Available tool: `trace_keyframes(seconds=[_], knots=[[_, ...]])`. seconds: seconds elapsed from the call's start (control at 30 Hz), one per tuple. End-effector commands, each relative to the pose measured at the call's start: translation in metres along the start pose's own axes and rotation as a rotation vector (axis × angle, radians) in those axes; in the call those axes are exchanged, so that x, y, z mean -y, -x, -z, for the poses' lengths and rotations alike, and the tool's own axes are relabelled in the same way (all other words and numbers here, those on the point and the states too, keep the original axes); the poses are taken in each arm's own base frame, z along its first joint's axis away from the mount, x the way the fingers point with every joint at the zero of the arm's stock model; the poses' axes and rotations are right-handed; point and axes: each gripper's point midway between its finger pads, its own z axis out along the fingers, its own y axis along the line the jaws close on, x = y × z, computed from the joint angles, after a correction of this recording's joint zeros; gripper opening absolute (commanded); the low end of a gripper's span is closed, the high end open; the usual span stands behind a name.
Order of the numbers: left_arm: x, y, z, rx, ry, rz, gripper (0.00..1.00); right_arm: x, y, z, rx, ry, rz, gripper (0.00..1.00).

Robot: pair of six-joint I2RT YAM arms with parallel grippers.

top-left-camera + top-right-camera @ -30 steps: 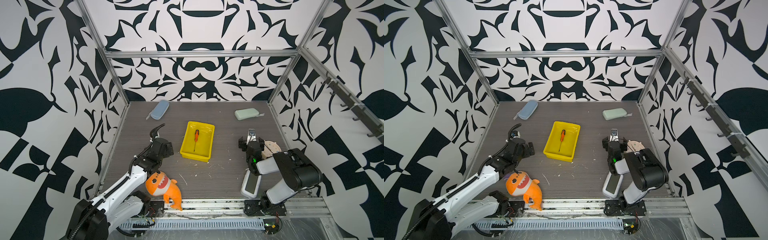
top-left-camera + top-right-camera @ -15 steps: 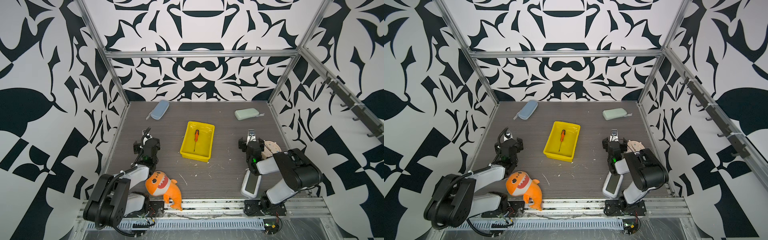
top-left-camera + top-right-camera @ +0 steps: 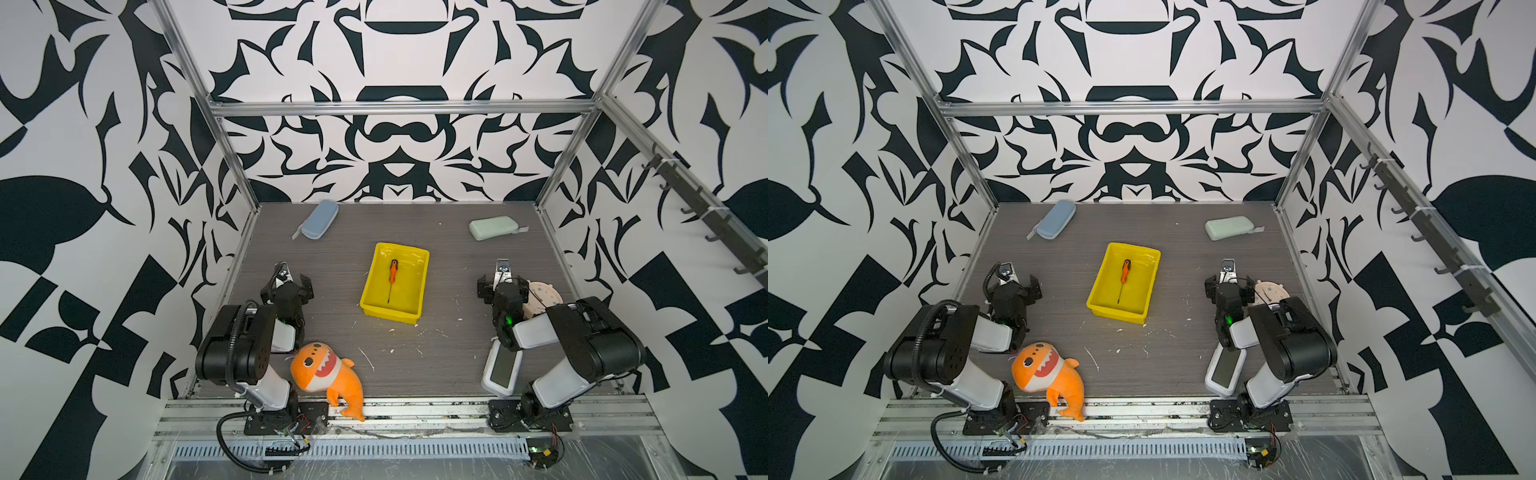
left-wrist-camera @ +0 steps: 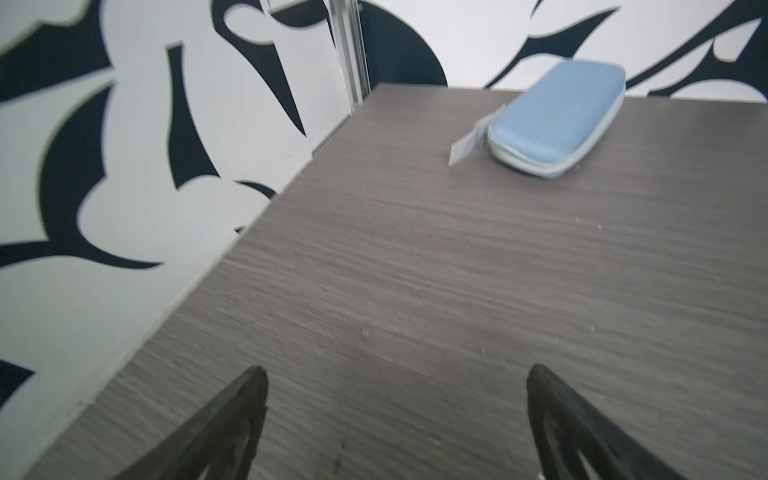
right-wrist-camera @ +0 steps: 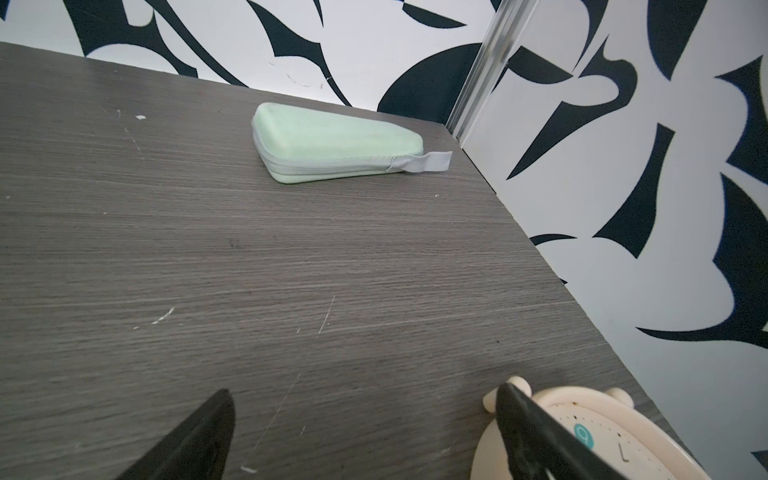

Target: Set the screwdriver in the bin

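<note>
Overall, grey tabletop (image 3: 457,266), perhaps crumb-flecked, under bin (image 3: 390,316), within 3 patterned walls (image 3: 395,62).

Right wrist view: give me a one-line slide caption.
Open right gripper above the wood-grain table, cream alarm clock close beside it, mint-green zip case ahead.
</note>
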Motion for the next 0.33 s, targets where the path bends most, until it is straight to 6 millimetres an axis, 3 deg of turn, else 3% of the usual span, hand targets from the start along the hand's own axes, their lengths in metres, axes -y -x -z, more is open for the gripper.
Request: trace_keyframes(seconds=[0.0,0.3], knots=[[0.007,0.025,-0.011,0.02,-0.04,0.049,1.0,0.002,0.018,-0.001,0.051,-0.009,-0.042,1.0],[0.006,0.024,-0.011,0.024,-0.045,0.049,1.0,-0.007,0.016,-0.007,0.019,0.102,-0.05,1.0]])
